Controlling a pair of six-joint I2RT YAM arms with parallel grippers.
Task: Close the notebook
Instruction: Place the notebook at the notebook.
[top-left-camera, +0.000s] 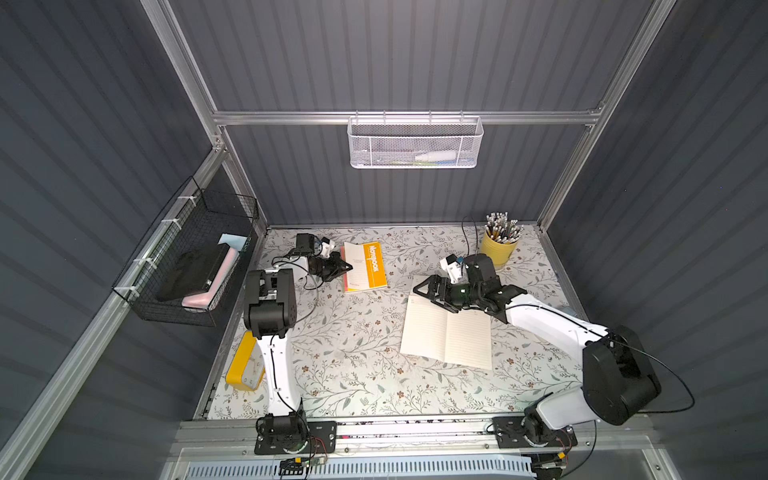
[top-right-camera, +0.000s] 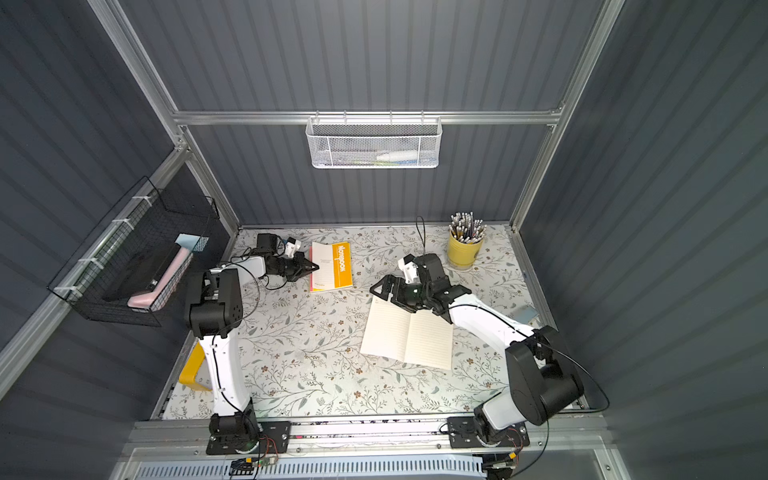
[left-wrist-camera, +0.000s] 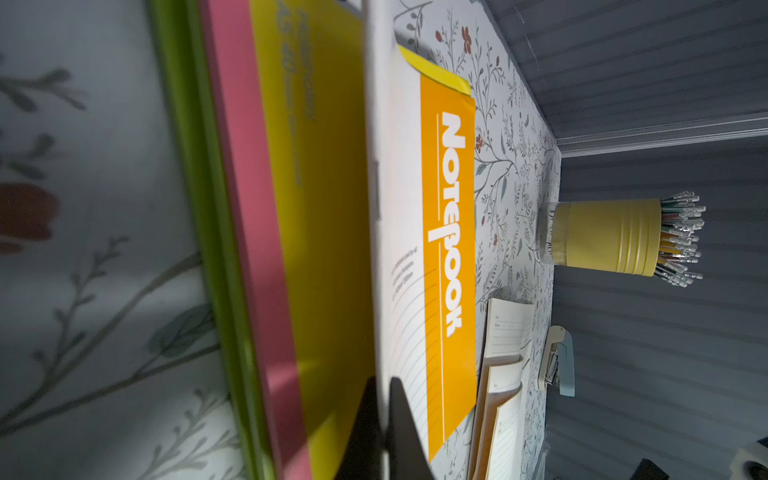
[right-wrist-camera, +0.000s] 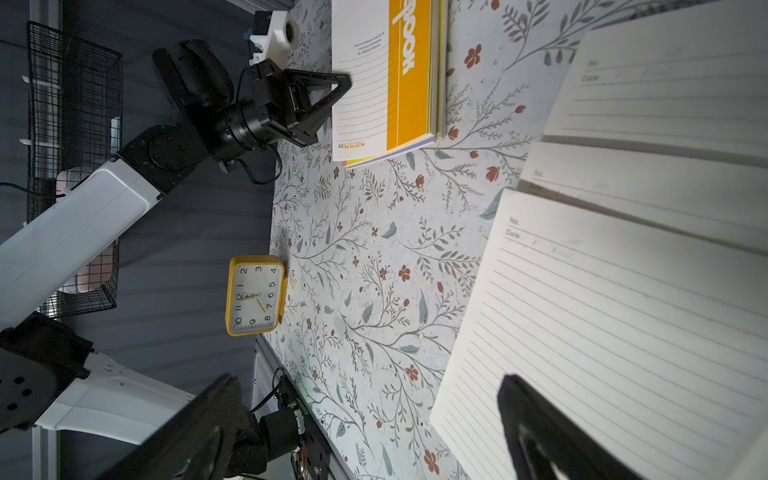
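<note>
Black jaws of the left gripper (top-left-camera: 348, 266) are pressed together against the edge of the orange notebook (top-left-camera: 370, 266); a pinch cannot be confirmed. The right gripper (top-left-camera: 428, 297) is spread wide, empty, over a far corner of the open notebook (top-left-camera: 446, 336).

Open notebook (top-left-camera: 446, 334) right of notebook stack (top-left-camera: 365, 267), pencil cup (top-left-camera: 498, 249) behind

The left arm rose from its near base and reached to the far left, the left gripper (top-left-camera: 348, 266) pointing right with its fingertips pressed together. The right arm stretched from the near right toward the middle, wrist raised, the right gripper (top-left-camera: 432, 296) pointing left, fingers spread wide.
</note>
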